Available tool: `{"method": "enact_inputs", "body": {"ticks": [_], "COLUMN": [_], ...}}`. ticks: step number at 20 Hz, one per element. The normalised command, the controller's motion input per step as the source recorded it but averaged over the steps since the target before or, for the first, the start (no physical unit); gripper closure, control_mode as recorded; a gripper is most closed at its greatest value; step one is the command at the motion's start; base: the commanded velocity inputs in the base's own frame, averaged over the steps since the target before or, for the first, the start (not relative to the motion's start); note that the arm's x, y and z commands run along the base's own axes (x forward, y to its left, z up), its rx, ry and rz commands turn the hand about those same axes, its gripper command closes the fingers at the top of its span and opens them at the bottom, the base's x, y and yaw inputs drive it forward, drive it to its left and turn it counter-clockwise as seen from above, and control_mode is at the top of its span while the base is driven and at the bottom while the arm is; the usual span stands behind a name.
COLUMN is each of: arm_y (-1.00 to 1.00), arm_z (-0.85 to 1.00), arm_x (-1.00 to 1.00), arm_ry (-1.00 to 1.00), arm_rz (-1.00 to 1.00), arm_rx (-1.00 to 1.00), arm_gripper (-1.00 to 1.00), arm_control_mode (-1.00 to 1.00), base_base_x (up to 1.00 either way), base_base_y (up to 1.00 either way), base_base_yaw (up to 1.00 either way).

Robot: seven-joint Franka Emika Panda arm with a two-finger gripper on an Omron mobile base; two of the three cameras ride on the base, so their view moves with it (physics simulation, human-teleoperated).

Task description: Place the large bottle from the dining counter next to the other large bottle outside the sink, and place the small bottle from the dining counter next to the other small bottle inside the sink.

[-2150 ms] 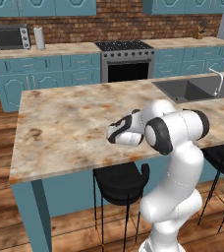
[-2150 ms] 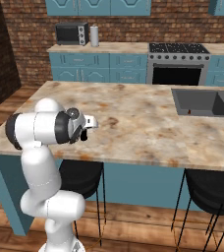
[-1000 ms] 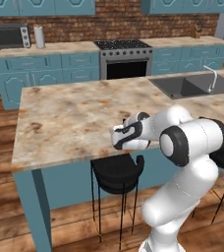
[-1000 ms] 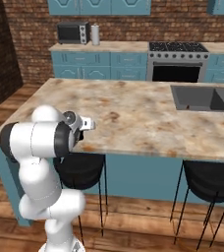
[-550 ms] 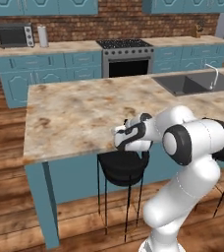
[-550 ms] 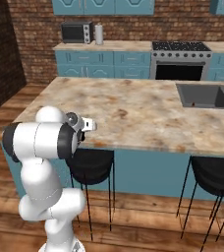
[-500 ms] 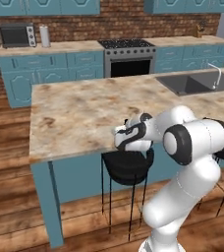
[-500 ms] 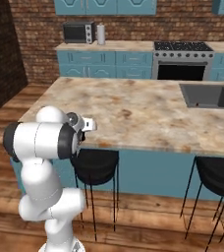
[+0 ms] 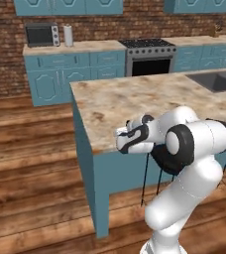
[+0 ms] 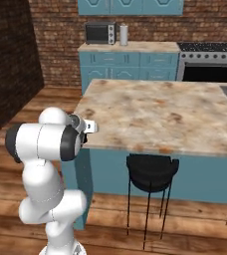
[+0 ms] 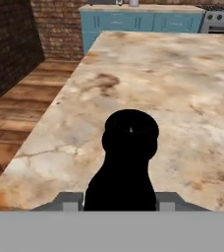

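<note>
My gripper (image 11: 120, 201) is shut on an all-black bottle (image 11: 128, 162) whose body fills the gap between the two fingers (image 11: 67, 201); its neck and cap point away over the stone top. Whether it is the large or the small bottle I cannot tell. The gripper (image 9: 121, 141) hangs tucked close to the arm, just off the near left corner of the dining counter (image 9: 135, 99), at the height of its top. From the right, the gripper (image 10: 90, 127) sits beside that corner of the dining counter (image 10: 160, 114). The sink (image 9: 219, 79) is far right.
A black stool (image 10: 150, 172) stands under the counter's near edge. Wooden floor (image 9: 30, 168) opens to the left of the island. A stove (image 9: 149, 57), teal cabinets and a microwave (image 9: 39, 34) line the brick back wall.
The whole picture has slid right: the base has driven left along the counter, bringing its left end and the open floor into view. The arm keeps the same tucked pose, bottle still gripped.
</note>
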Motion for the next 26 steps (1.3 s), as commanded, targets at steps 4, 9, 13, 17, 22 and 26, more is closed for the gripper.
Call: {"method": "enact_inputs", "body": {"ticks": [4, 9, 13, 17, 22, 26], "arm_y": [0.0, 0.0, 0.0, 0.0, 0.0, 0.0], "arm_z": [0.0, 0.0, 0.0, 0.0, 0.0, 0.0], "arm_x": [0.0, 0.0, 0.0, 0.0, 0.0, 0.0], "arm_ry": [0.0, 0.0, 0.0, 0.0, 0.0, 0.0], "arm_rz": [0.0, 0.0, 0.0, 0.0, 0.0, 0.0], "arm_rx": [0.0, 0.0, 0.0, 0.0, 0.0, 0.0], "arm_gripper": [1.0, 1.0, 1.0, 1.0, 1.0, 1.0], "arm_control_mode": [1.0, 1.0, 1.0, 1.0, 1.0, 1.0], "base_base_x": [0.17, 0.24, 0.32, 0.66, 0.89, 1.0], "base_base_y": [1.0, 1.0, 1.0, 0.75, 0.42, 0.21], "base_base_yaw": [0.0, 0.0, 0.0, 0.0, -0.01, -0.04]}}
